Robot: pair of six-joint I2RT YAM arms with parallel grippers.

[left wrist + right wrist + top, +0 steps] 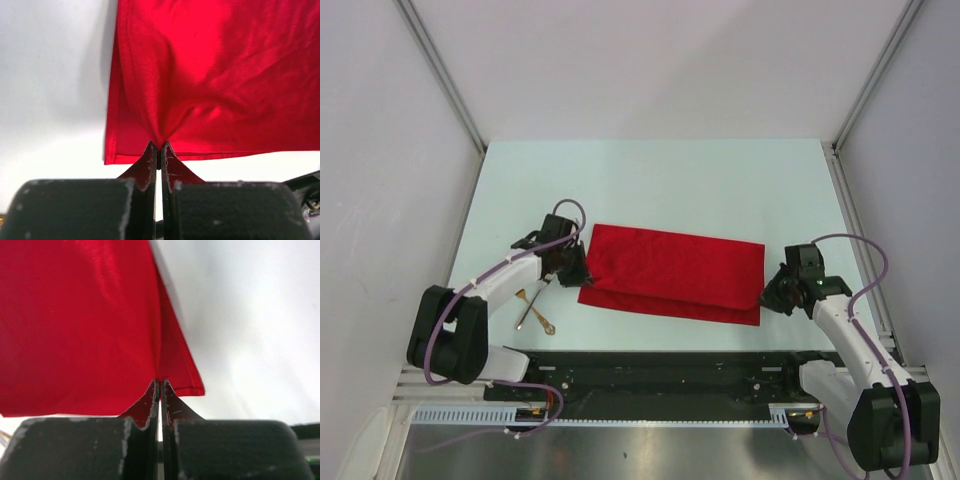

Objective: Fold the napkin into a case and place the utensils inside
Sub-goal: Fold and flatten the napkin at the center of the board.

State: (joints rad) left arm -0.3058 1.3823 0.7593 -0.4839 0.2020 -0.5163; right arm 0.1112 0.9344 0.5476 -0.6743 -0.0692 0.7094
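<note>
You see the napkin (670,272) lying about the middle of the table (650,180). It is folded into a long band, one layer over the other (the lower layer shows along the near edge). Your left gripper (158,148) is closed on the left end of the napkin, and the cloth puckers into its tips. Your right gripper (160,386) is closed on the right end, near the corner. The utensils (532,312) lie on the table left of the napkin, beside the left arm (495,280) and apart from the cloth.
</note>
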